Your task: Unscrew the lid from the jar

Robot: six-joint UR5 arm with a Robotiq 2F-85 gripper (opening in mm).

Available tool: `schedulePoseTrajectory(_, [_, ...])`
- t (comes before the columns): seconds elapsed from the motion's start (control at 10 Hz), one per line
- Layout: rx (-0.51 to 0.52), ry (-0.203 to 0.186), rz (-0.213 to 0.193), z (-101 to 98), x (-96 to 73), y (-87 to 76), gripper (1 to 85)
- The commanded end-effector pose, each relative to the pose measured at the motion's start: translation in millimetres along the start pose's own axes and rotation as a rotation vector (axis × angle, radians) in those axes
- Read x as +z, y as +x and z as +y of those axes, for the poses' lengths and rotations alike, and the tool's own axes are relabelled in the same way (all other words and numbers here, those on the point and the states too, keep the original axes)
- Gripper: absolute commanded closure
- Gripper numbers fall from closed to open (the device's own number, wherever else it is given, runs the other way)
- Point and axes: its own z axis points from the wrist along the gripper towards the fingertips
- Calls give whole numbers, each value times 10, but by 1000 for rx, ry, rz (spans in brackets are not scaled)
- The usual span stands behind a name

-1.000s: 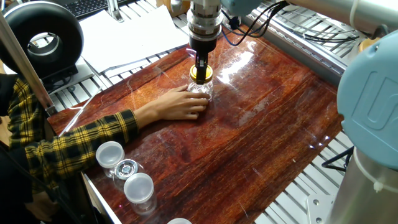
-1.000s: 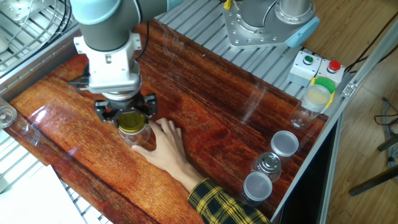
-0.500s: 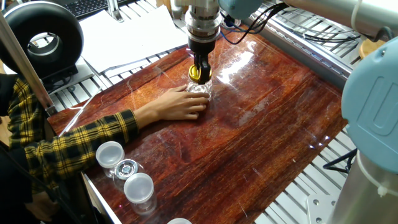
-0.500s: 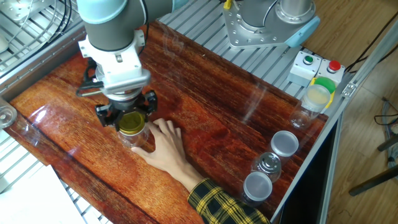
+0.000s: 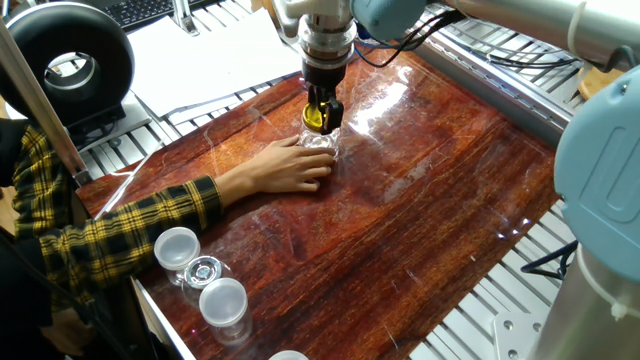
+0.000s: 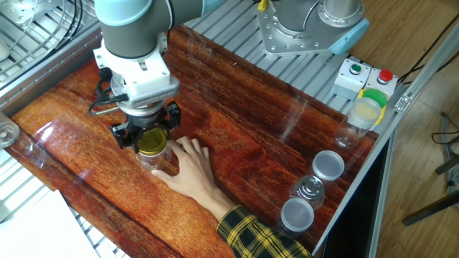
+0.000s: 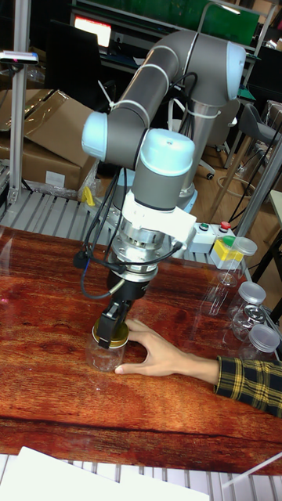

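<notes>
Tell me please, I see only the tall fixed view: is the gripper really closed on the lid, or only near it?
Observer: In the other fixed view the gripper stands with one black finger on each side of the lid, touching its rim.
Operator: Is the hand holding the jar itself?
Observer: Yes. In one fixed view the hand lies flat on the table with its fingertips against the jar, on the right side in your view.
Operator: How many loose containers are on the table edge? I count three.
Observer: The other fixed view shows a fourth, a clear cup with a pale lid beside the button box.
</notes>
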Motion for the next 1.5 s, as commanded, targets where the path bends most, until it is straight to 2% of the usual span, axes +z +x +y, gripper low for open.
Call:
schedulePoseTrajectory(0.0, [-21, -2, -10, -1, -9, 40, 163])
schedulePoseTrajectory(0.3, [-31, 10, 19, -24, -55, 37, 110])
schedulePoseTrajectory(0.4, [-21, 8, 7, -18, -29, -22, 107])
schedulePoseTrajectory(0.6, [14, -5, 4, 2, -11, -18, 93])
schedulePoseTrajectory(0.7, [96, -28, 14, 53, -21, 27, 97])
schedulePoseTrajectory(0.9, [309, -69, 72, 138, -63, 225, 97])
schedulePoseTrajectory(1.0, [364, -82, 70, 136, -66, 250, 90])
schedulePoseTrajectory(1.1, [454, -113, 54, 191, -81, 213, 70])
schedulePoseTrajectory(1.4, [658, -131, 50, 170, -36, 169, 60])
